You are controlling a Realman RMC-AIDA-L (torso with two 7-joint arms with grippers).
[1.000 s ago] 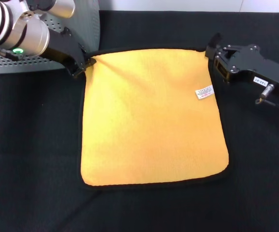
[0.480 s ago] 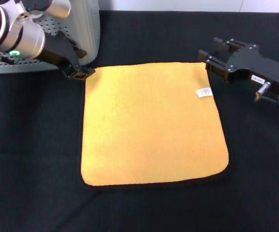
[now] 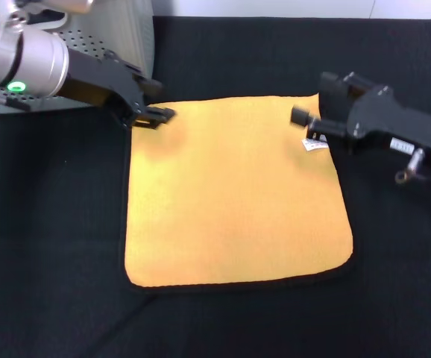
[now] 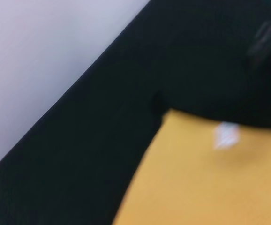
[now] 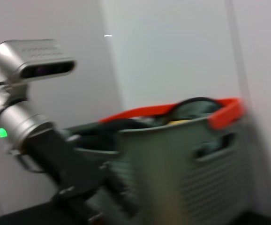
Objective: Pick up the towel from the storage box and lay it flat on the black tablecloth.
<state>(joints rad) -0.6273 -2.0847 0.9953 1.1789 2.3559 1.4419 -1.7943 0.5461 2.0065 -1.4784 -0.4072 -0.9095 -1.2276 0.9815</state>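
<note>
The towel (image 3: 234,190) lies flat, yellow-orange face up, on the black tablecloth (image 3: 51,246). Its white label (image 3: 314,144) is near the far right corner. My left gripper (image 3: 162,101) hovers open over the towel's far left corner and holds nothing. My right gripper (image 3: 309,104) hovers open over the far right corner, just above the label. The left wrist view shows the towel (image 4: 206,187), its label (image 4: 226,135) and the tablecloth (image 4: 93,140). The storage box (image 3: 118,30) stands at the far left, behind the left arm.
The right wrist view shows the perforated grey box (image 5: 191,159) with an orange rim and things inside, and my left arm (image 5: 32,126) in front of it. A pale wall runs behind the table's far edge.
One second ago both grippers were shut on the towel's far corners. They let go, the far edge dropped flat, and both open grippers have moved inward over the corners.
</note>
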